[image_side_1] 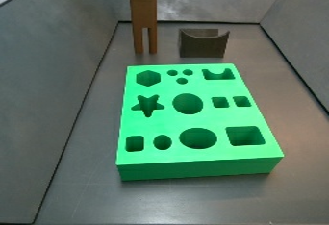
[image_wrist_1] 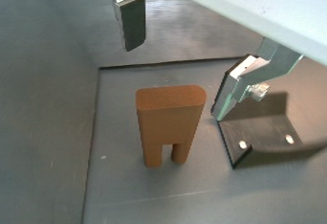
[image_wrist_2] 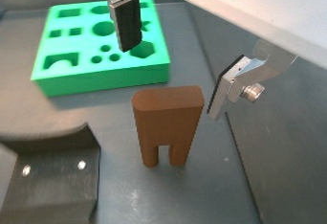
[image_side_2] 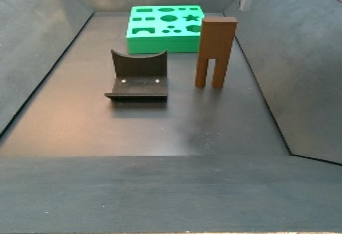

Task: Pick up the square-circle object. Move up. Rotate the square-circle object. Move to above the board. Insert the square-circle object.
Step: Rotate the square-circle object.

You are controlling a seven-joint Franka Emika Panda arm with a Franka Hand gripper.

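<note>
Hand point(image_wrist_1: 185, 60) open, empty, fingers apart

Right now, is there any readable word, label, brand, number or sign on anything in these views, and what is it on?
None readable.
The square-circle object, the board, the fixture and the gripper, open above the object, carry no visible text.

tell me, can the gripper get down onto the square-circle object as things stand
Probably yes. The square-circle object stands upright on its two legs with its top bare. The gripper hovers above it, open, fingers apart on either side. The fixture and the board both stand apart from it.
</note>
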